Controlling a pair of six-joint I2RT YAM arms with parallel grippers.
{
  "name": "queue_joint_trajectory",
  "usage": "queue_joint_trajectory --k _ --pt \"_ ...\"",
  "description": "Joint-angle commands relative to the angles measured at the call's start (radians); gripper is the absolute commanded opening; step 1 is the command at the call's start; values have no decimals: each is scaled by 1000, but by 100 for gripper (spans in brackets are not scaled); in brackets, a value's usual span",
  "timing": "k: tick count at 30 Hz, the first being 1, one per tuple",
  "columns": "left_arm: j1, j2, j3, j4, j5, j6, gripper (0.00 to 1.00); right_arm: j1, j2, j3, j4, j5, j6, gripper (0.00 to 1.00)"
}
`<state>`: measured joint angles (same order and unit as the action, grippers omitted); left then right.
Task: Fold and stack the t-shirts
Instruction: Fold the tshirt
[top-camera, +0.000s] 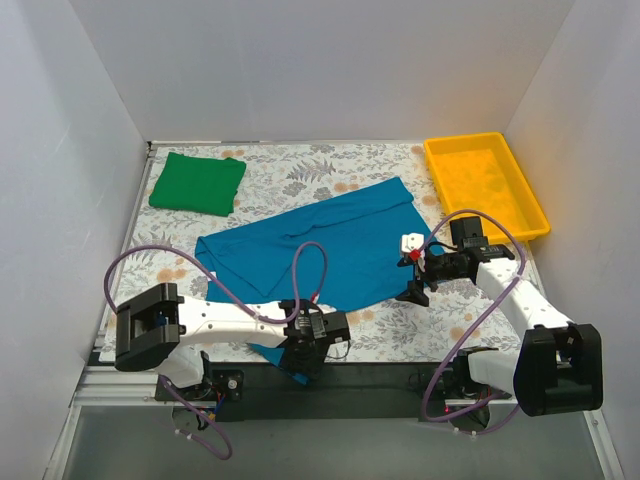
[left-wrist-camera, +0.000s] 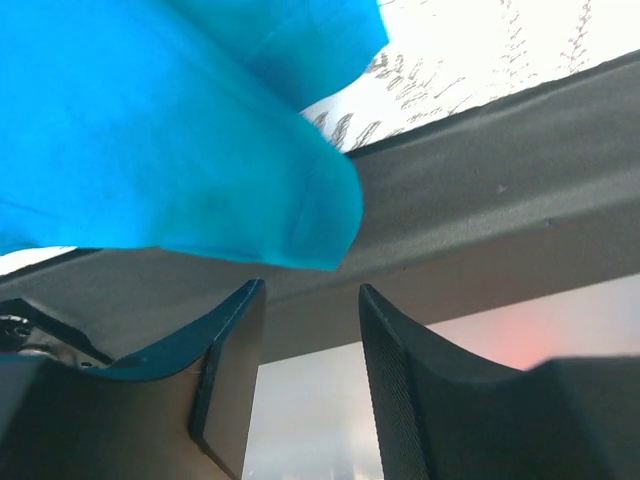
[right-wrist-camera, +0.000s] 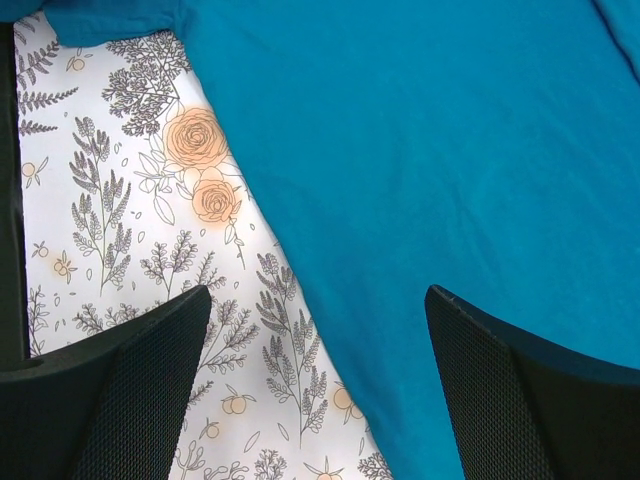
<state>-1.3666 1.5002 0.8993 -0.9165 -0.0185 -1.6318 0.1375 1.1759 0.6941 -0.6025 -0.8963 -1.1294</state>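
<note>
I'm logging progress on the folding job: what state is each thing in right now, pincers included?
teal-blue t-shirt: not folded, lying loose across the table, near corner draped over the near edge.
green t-shirt: folded, flat at the far left corner.
yellow tray: upright, at the far right corner.
left pincer: open, beside the draped corner, no cloth between its fingers.
right pincer: wide open, above the teal-blue t-shirt's edge.
</note>
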Motion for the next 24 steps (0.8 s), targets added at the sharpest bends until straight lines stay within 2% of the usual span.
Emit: queue_joint_trajectory --k 1,8,13,18,22,24 --pt "-22 49 49 16 -28 16 40 -4 13 18 1 -18 6 94" --pt "-48 117 66 -2 -58 18 39 -10 18 18 3 -16 8 94" --pt "-63 156 72 -44 -101 7 34 -13 21 19 1 -15 10 93" --pt "-80 199 72 -50 -133 1 22 -19 21 19 1 -16 11 93" --pt "-89 190 87 -51 -144 1 11 -24 21 19 0 -16 11 93" --pt "-89 163 98 -54 -150 1 9 -29 21 19 0 -1 11 94"
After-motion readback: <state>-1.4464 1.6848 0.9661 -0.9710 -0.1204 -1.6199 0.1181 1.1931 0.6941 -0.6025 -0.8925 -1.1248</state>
